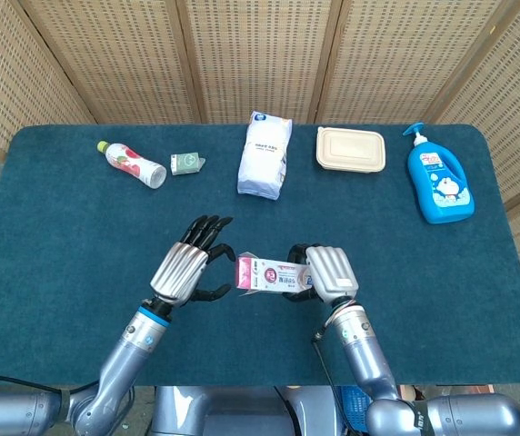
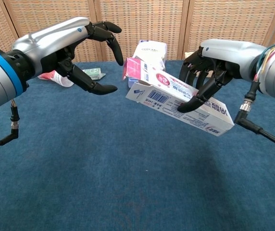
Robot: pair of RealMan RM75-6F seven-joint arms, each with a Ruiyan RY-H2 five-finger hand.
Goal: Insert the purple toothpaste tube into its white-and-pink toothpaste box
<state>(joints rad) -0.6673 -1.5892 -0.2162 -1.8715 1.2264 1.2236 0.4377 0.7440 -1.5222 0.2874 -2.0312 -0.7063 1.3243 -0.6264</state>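
My right hand (image 1: pixel 328 271) grips the white-and-pink toothpaste box (image 1: pixel 274 275) from above and holds it off the table, with its open end and pink flap toward my left hand. In the chest view the box (image 2: pixel 185 103) tilts down to the right under my right hand (image 2: pixel 209 67). None of the purple toothpaste tube (image 2: pixel 132 80) shows at the box's open end; it is hidden inside. My left hand (image 1: pixel 183 268) hovers a short way left of the box, fingers spread and holding nothing, as the chest view of my left hand (image 2: pixel 87 53) also shows.
Along the back of the blue table (image 1: pixel 60 254) lie a bottle with a red label (image 1: pixel 133 163), a small green pack (image 1: pixel 187 163), a white bag (image 1: pixel 265 154), a beige lunch box (image 1: pixel 351 148) and a blue pump bottle (image 1: pixel 439 177).
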